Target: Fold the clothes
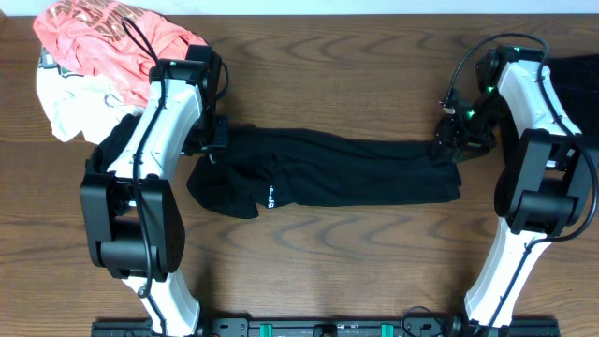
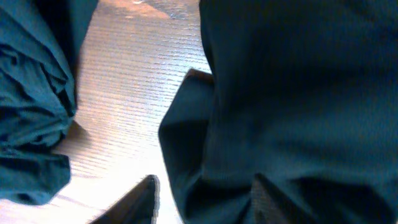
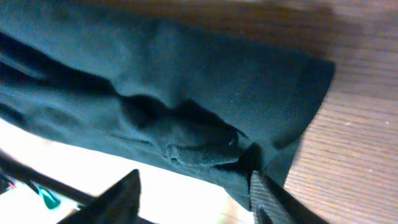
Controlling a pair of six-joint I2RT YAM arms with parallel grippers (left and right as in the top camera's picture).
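Note:
A black garment (image 1: 328, 170) lies stretched left to right across the middle of the wooden table. My left gripper (image 1: 217, 140) is at its left end; in the left wrist view the jaws (image 2: 205, 199) are open with a fold of the black cloth (image 2: 292, 99) below the fingers. My right gripper (image 1: 451, 140) is at the garment's right end; in the right wrist view the jaws (image 3: 196, 193) are open, with the cloth's edge (image 3: 186, 112) just ahead of and below the right finger.
A pile of clothes sits at the far left: a coral garment (image 1: 103, 37) on top of a white one (image 1: 70, 103). Another dark garment (image 1: 578, 80) lies at the far right edge. The table's front part is bare wood (image 1: 337, 271).

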